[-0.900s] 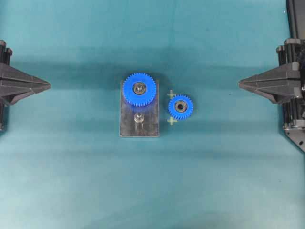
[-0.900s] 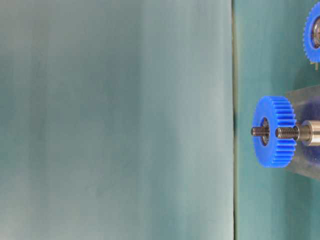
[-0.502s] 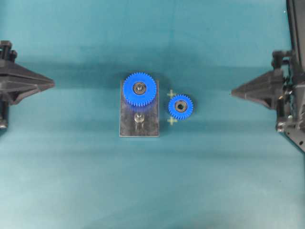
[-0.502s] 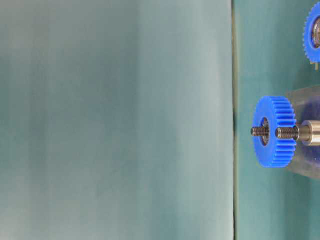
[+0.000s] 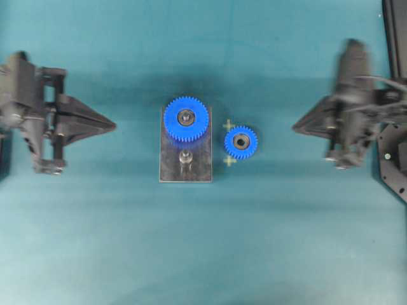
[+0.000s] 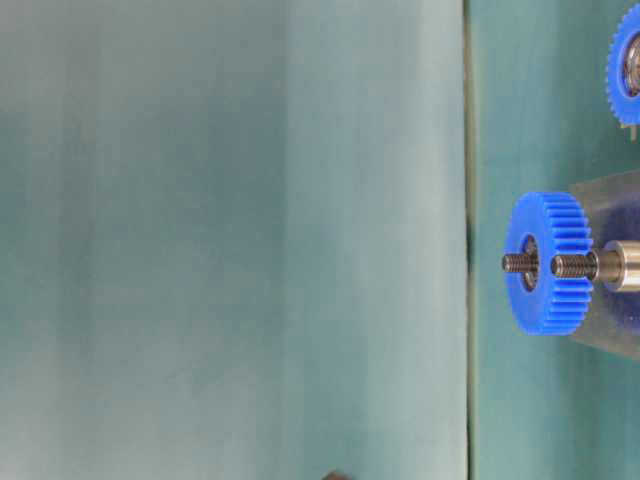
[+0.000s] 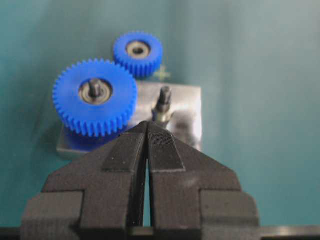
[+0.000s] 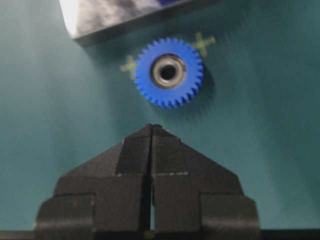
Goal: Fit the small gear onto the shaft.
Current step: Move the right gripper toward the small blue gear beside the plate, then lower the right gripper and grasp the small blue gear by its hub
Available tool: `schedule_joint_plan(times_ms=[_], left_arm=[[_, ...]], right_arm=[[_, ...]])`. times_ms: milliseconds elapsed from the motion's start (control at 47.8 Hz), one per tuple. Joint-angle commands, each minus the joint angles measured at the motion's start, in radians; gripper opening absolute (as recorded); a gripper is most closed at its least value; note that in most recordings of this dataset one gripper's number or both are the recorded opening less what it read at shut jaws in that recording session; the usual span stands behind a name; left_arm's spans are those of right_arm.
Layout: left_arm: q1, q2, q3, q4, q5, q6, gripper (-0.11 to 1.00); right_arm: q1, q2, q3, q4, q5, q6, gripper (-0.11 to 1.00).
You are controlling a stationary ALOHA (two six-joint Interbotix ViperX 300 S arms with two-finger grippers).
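1. The small gear (image 5: 241, 142) is lying flat on the green table (image 5: 286, 241), just beside the right edge of the grey plate (image 5: 166, 170).
2. Two pale cross marks (image 5: 229, 161) are sitting by the small gear, one on each side of it.
3. The shaft (image 5: 185, 156) is standing up bare on the plate, close to the big blue gear (image 5: 186, 118).
4. The big blue gear is sitting on its own peg on that plate.
5. The left gripper (image 5: 112, 126) is pointing at the plate from far off, its fingers pressed together and holding nothing.
6. The right gripper (image 5: 296, 126) is pointing at the small gear, fingers also together, not touching it.
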Motion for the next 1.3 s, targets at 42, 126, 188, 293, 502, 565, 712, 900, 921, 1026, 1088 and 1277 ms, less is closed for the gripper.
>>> schedule_joint_plan(times_ms=[42, 126, 188, 293, 502, 565, 712, 900, 921, 1026, 1088, 1277], left_arm=[[0.003, 0.023, -0.032, 0.003, -0.006, 0.005, 0.00], [0.003, 0.021, -0.029, 0.002, -0.009, 0.005, 0.00], [0.003, 0.020, -0.029, 0.002, -0.009, 0.005, 0.00], [0.003, 0.017, -0.034, 0.003, -0.003, 0.005, 0.00], [0.003, 0.020, -0.034, 0.002, -0.003, 0.005, 0.00], [0.003, 0.018, -0.034, 0.002, -0.003, 0.005, 0.00], [0.002, 0.018, -0.029, 0.002, -0.003, 0.005, 0.00], [0.003, 0.020, -0.028, 0.003, -0.003, 0.005, 0.00], [0.003, 0.020, -0.028, 0.002, -0.003, 0.003, 0.00], [0.003, 0.021, -0.026, 0.002, -0.003, 0.003, 0.00], [0.003, 0.021, -0.025, 0.002, -0.003, 0.003, 0.00], [0.003, 0.023, -0.025, 0.002, -0.003, 0.003, 0.00]], right_arm=[[-0.037, 0.100, -0.078, 0.011, 0.032, 0.029, 0.01], [-0.057, 0.160, -0.098, 0.012, 0.035, 0.031, 0.14], [-0.069, 0.202, -0.107, 0.012, 0.034, 0.032, 0.28], [-0.074, 0.272, -0.129, 0.012, 0.020, 0.028, 0.59], [-0.075, 0.383, -0.187, 0.012, 0.011, 0.035, 0.87], [-0.075, 0.416, -0.210, 0.012, 0.015, 0.034, 0.87], [-0.077, 0.500, -0.253, 0.011, 0.023, 0.032, 0.87], [-0.077, 0.574, -0.311, 0.008, 0.055, 0.025, 0.87], [-0.077, 0.578, -0.319, 0.006, 0.058, 0.023, 0.87], [-0.077, 0.601, -0.334, 0.000, 0.072, 0.023, 0.87], [-0.077, 0.612, -0.336, -0.005, 0.083, 0.023, 0.87], [-0.075, 0.640, -0.345, -0.008, 0.109, 0.021, 0.87]])
